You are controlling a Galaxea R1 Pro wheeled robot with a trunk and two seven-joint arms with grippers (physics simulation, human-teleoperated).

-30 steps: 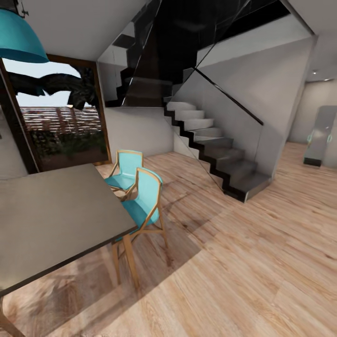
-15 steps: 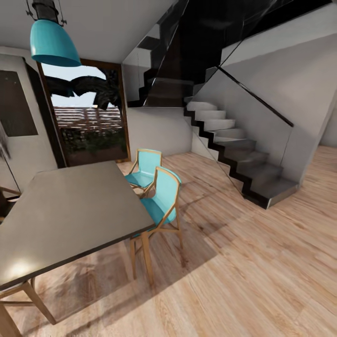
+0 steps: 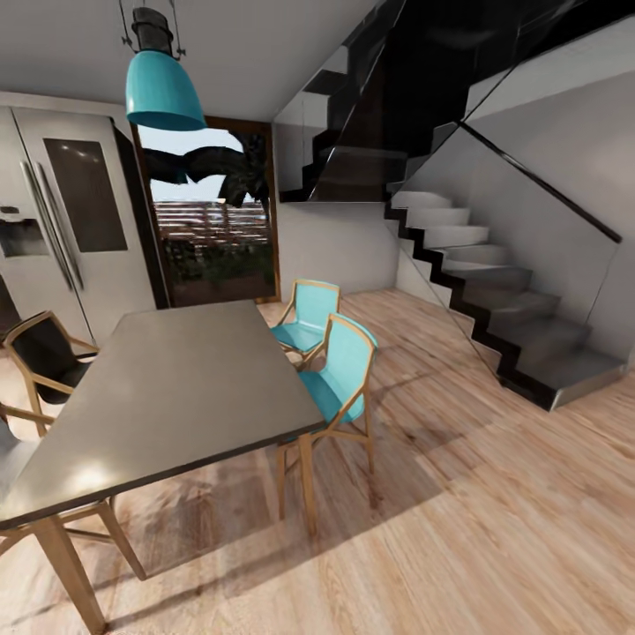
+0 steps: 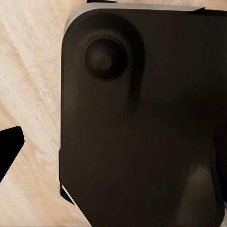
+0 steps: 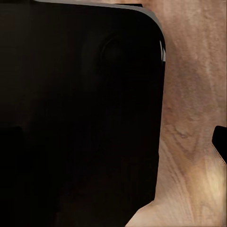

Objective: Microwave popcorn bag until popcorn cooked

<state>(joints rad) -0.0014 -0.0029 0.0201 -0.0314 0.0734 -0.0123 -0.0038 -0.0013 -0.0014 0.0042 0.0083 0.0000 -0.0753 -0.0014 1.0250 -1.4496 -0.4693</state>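
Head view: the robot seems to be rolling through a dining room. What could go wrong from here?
It could clip the grey dining table, whose corner juts toward its path, or the nearer teal chair standing out from it. The staircase on the other side narrows the open wooden floor, so a wide swing might bump its lowest step. With no microwave or popcorn bag in sight, it may also head the wrong way.

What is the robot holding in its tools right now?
Nothing, it appears. Both wrist views show mostly a dark robot body over the wooden floor, with no object in sight. The head view shows a dining table and turquoise chairs.
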